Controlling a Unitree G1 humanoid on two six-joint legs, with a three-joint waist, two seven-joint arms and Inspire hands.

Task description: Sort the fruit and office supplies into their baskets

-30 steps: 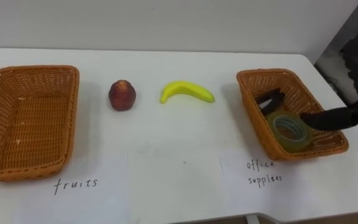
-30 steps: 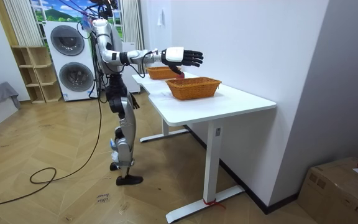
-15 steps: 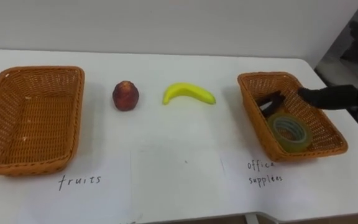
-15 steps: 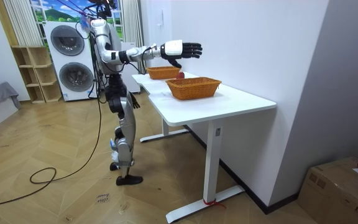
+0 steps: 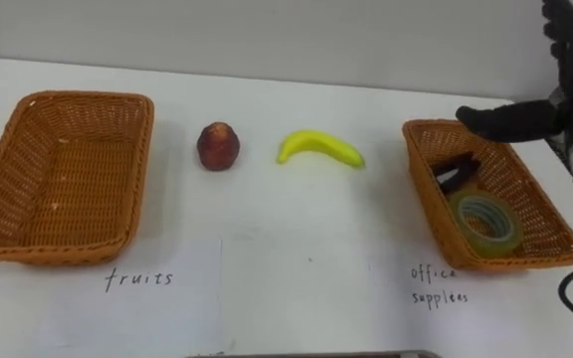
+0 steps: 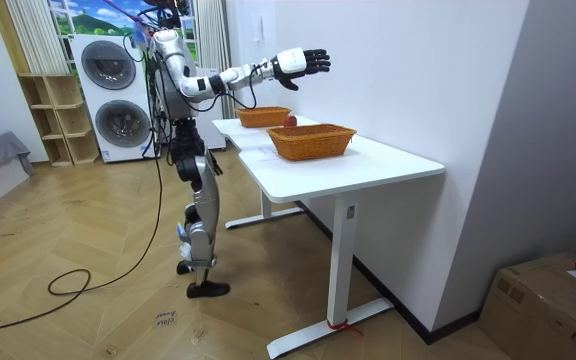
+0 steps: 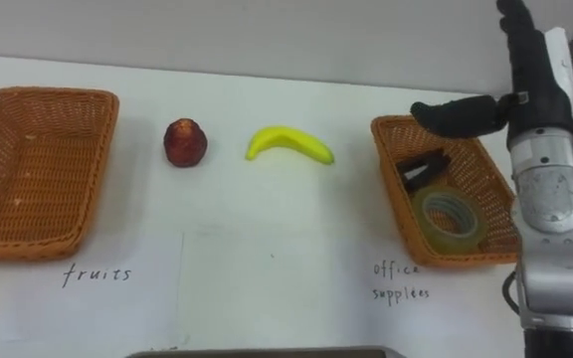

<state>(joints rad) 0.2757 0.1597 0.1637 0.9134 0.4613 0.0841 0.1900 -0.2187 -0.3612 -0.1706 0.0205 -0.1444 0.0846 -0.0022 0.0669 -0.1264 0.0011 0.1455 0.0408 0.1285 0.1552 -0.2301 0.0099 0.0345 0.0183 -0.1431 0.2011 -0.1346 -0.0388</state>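
A yellow banana [image 5: 320, 148] and a dark red apple [image 5: 218, 146] lie on the white table [image 5: 286, 268] between two wicker baskets. The left basket [image 5: 63, 177], labelled fruits, holds nothing. The right basket [image 5: 489, 204], labelled office supplies, holds a roll of clear tape [image 5: 486, 219] and a small dark clip [image 5: 453, 172]. My right hand [image 7: 525, 85] is raised above the far edge of the right basket, fingers straight and spread, holding nothing. In the room view the right hand [image 6: 302, 62] is lifted high over the table.
I stand at the long side of the table [image 6: 368, 160], which is against a white wall. Behind me are stacked washing machines [image 6: 118, 90] and a wooden shelf [image 6: 53, 120]. A cardboard box [image 6: 543, 300] sits on the floor at the room view's right.
My right hand has risen from over the right basket to well above its far edge, fingers now pointing up. The head camera has shifted, so the whole scene sits further right.
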